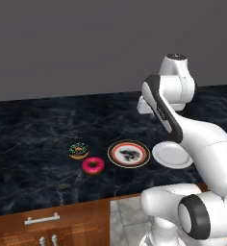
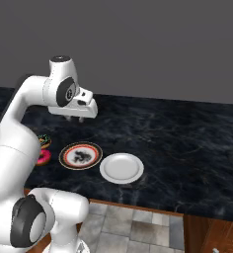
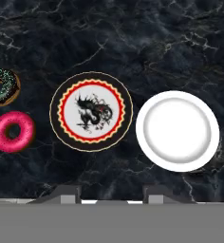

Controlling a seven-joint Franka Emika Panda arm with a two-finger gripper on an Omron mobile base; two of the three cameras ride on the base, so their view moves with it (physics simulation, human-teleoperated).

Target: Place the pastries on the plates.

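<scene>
We see the gripper [image 2: 75,119] raised well above the black marble counter [image 1: 33,125], pointing down, with nothing between its fingers and touching nothing. In the hand view its two dark fingertips [image 3: 69,192] stand apart at the bottom edge, so we read the jaws as spread and empty.

Below the hand, four task items lie in a rough row on the counter. The patterned plate [image 3: 91,111], with a white centre, a dark motif, a red ring and a dark rim, sits near the middle. The plain white plate [image 3: 177,131] lies just beside it on one side, close but not touching. Both plates are bare.

On the other side of the patterned plate we find the two donuts. The pink donut [image 3: 13,131] lies near the plate's rim, apart from it. The chocolate donut [image 3: 2,87], with coloured sprinkles, sits just beside the pink one, slightly farther back on the counter. Both rest flat on the marble.

In the left base view, wooden cabinet fronts [image 1: 53,223] run beneath the counter edge.
</scene>
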